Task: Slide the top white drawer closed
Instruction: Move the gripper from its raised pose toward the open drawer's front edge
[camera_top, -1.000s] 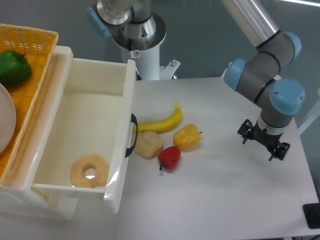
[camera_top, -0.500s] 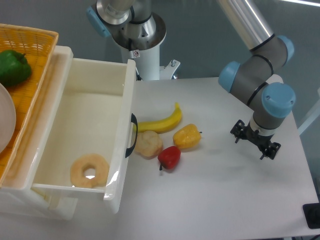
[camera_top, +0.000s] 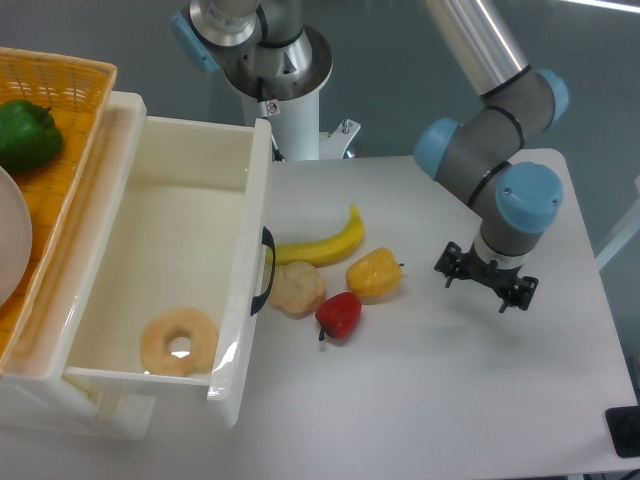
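Note:
The top white drawer (camera_top: 240, 240) stands pulled far out to the right, its cream inside showing. Its black curved handle (camera_top: 267, 270) faces the table. A pale ring-shaped donut (camera_top: 179, 341) lies inside it near the front. My gripper (camera_top: 485, 283) hangs over the right part of the table, well right of the handle. It points down and holds nothing; its fingers are wide open. The lower drawer is mostly hidden beneath the top one.
A banana (camera_top: 325, 243), a beige bread piece (camera_top: 297, 288), a yellow pepper (camera_top: 374, 273) and a red pepper (camera_top: 339, 314) lie between the handle and the gripper. An orange woven basket (camera_top: 60, 150) with a green pepper (camera_top: 27, 134) sits above left. The robot base (camera_top: 285, 90) is behind.
The gripper has moved left across the table, towards the fruit and the drawer. The drawer and the objects have not moved.

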